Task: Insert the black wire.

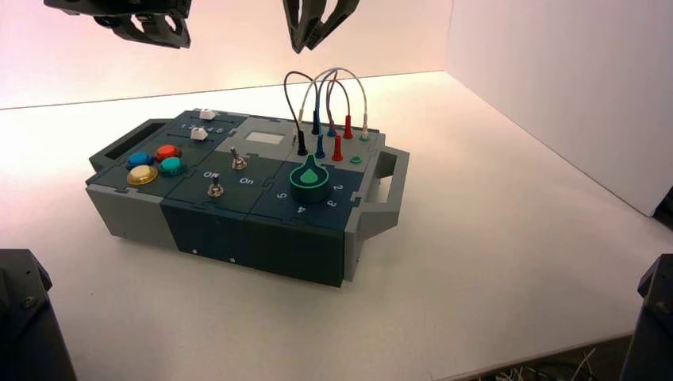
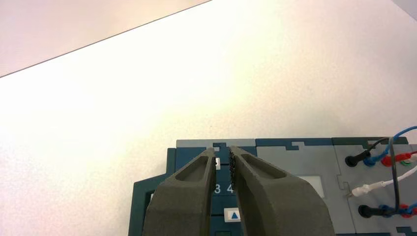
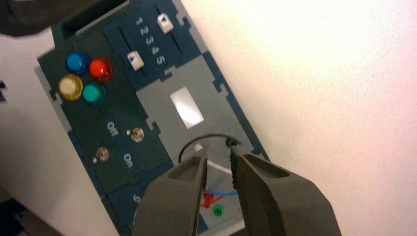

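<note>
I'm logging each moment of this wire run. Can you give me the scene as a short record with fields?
box: dark blue and grey control box on the white table
black wire: thin dark lead, black plug standing in the wire panel
right claw: above the wire panel, slightly open, empty
left claw: above the sliders, slightly open, empty

Both arms raised; left gripper (image 1: 159,30) & right gripper (image 1: 317,36) slightly parted.

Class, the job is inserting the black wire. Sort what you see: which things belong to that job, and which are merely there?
Belongs to the job:
black wire
right end effector, above the wires
box

Merely there:
left end effector, raised
coloured buttons
green knob
toggle switches
</note>
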